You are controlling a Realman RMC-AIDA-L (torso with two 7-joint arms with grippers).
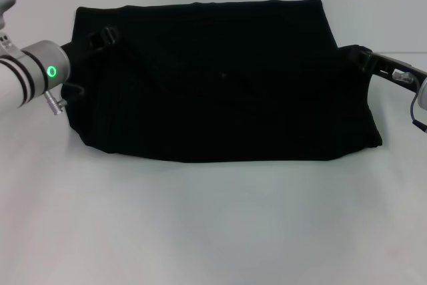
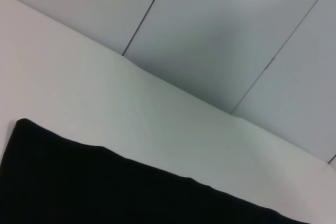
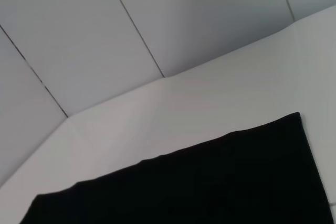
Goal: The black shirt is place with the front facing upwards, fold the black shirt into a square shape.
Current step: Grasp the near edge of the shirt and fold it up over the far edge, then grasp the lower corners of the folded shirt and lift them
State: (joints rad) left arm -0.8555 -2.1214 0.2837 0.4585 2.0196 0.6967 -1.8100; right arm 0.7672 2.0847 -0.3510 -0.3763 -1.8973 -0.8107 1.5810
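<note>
The black shirt [image 1: 220, 78] lies on the white table as a wide folded band, its plain black cloth up and no lettering showing. My left gripper [image 1: 105, 35] is at the shirt's far left corner, dark against the cloth. My right gripper [image 1: 361, 57] is at the shirt's right edge, about mid-height. The left wrist view shows one straight edge of the shirt [image 2: 105, 192] on the table. A corner and an edge of the shirt [image 3: 220, 182] fill the lower part of the right wrist view.
The white table [image 1: 213, 225] spreads wide in front of the shirt. Behind it stands a grey panelled wall [image 2: 220, 35], which also shows as the wall [image 3: 157, 19] in the right wrist view.
</note>
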